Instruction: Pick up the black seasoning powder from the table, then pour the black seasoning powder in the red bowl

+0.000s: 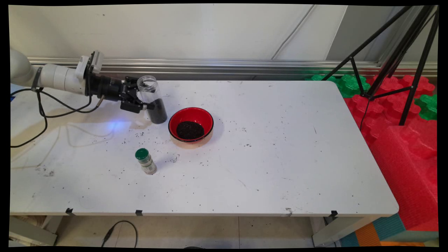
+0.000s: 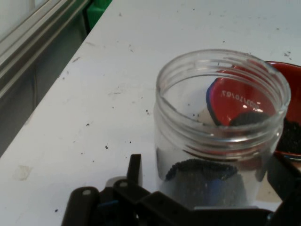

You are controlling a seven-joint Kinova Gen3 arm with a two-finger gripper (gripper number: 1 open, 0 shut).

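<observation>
My gripper (image 1: 148, 105) reaches in from the left and is shut on a clear lidless jar (image 1: 152, 99). The jar stands nearly upright and its lower part holds dark granules. In the hand view the jar (image 2: 221, 127) fills the space between the fingers (image 2: 134, 170), its open mouth at the top. Just right of the jar sits a red bowl (image 1: 207, 118) with a black rim and a heap of dark granules (image 1: 189, 130) inside; it shows through the glass as the bowl (image 2: 291, 94). I cannot tell whether the jar's base touches the table.
A small bottle with a green cap (image 1: 146, 161) stands in front of the jar, nearer the table's front edge. Dark grains are scattered about the table (image 1: 280, 157). A black tripod (image 1: 395, 59) and red and green foam blocks (image 1: 402, 140) lie off the right edge. Cables (image 1: 42, 115) hang at left.
</observation>
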